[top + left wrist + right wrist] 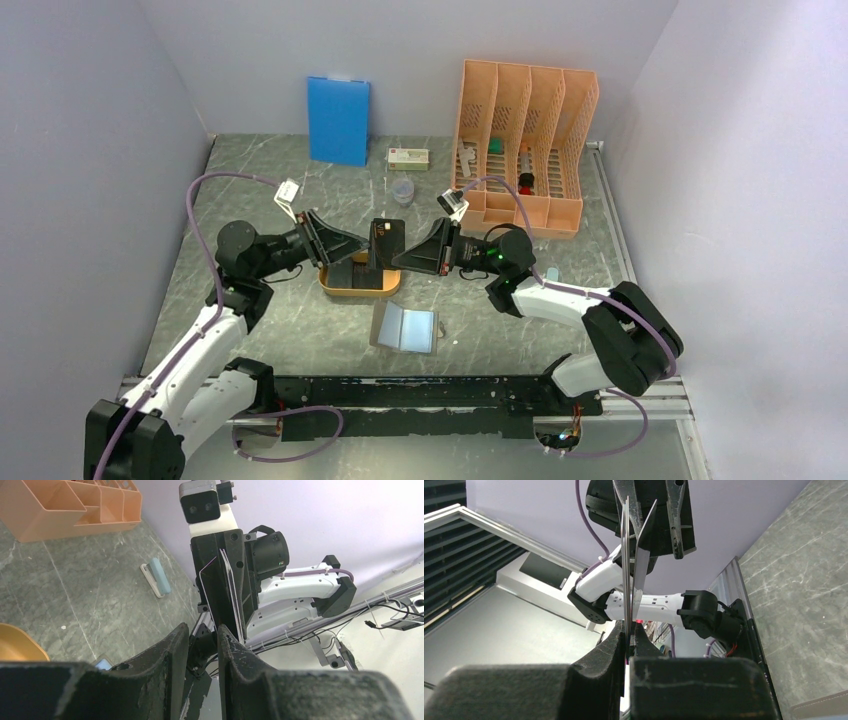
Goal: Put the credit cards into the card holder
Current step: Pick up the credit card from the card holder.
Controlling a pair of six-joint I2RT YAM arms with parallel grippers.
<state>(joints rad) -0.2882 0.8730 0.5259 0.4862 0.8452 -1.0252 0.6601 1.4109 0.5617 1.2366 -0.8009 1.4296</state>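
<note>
**A:** What lies closest to the arm bases?

**B:** The card holder (405,328). It is open flat on the table (300,335), pale pockets up, about midway between both arms.

**A:** And the credit cards (641,572)?

**B:** They are farther back, at roughly 12 o'clock from the holder, raised above an orange tray (360,287). They form a thin stack on edge, and the long axis seems to run 12 to 6 o'clock.

**A:** Who has them?

**B:** The right gripper (629,637) is clenched on the 3 o'clock side. The left gripper (202,635) faces it from 9 o'clock, jaws parted around the other side. One card splays from the stack there. I cannot tell if the left gripper is touching a card.

**A:** What does the next move turn on?

**B:** Probably the splayed card lying between the left jaws. The holder waits at 6 o'clock, lower down.
</note>
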